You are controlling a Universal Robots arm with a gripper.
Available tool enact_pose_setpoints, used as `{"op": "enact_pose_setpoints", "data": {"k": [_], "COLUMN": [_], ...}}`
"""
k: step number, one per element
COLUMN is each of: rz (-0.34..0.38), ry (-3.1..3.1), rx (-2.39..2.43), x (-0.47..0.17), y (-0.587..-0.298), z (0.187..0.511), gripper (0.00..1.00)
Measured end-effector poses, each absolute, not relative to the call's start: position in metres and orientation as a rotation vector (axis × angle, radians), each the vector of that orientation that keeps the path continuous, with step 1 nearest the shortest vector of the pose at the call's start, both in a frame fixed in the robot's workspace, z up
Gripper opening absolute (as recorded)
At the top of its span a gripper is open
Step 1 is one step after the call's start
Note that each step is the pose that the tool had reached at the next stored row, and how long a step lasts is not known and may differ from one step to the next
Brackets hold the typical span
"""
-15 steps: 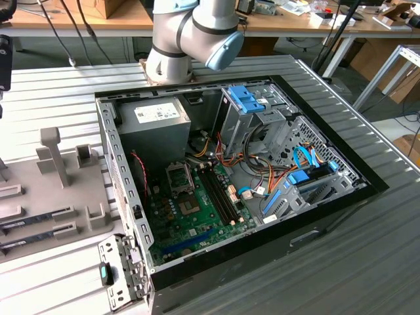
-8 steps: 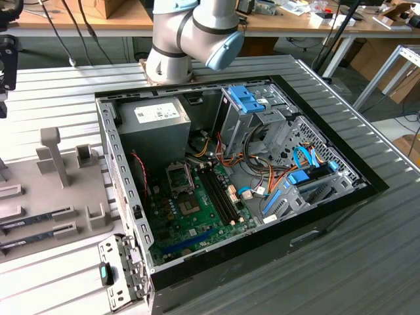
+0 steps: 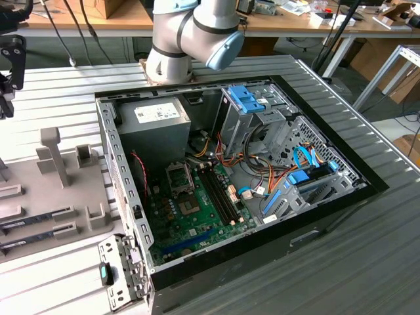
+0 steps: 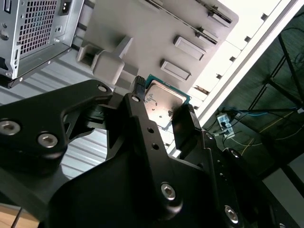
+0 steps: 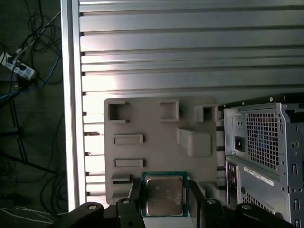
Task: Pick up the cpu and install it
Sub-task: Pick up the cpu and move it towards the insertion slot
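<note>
right, one ribbed metal table (image 3: pixel 367 262) carries everything here, and one pale robot arm (image 3: pixel 190 33) bends over its far side. on the table lies one open computer case (image 3: pixel 216 262), side panel off. inside it i count one grey power supply box (image 3: pixel 154 128) and one green board (image 3: pixel 197 216). beside the case, toward the exterior view's left, sits one flat grey tray (image 3: pixel 72 184), with two long dark sticks (image 3: pixel 36 218) lying on it. in the first wrist view the tray (image 5: pixel 152 128) shows two flat raised bars (image 5: pixel 128 139) one beside the other.

now the tool (image 4: pixel 163 102), black, with two fingers (image 4: pixel 137 90). in both wrist views those fingers press against opposite edges of the one cpu (image 4: pixel 164 99), so it is clamped on the chip. the cpu (image 5: pixel 165 194) faces silvery top outward with a thin green rim showing, held over the edge of the grey tray, close to the back of the case.
</note>
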State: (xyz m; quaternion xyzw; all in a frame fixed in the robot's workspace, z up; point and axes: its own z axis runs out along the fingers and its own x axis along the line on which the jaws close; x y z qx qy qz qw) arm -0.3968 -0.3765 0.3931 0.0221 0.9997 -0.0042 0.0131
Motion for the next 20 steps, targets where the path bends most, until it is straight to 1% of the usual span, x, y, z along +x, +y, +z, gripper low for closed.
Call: {"op": "enact_pose_setpoints", "data": {"k": [20], "rz": [-0.013], "ry": [3.115], "rx": [0.069], "x": [-0.375], "y": [-0.376], "z": [0.393], "gripper": [0.47]}}
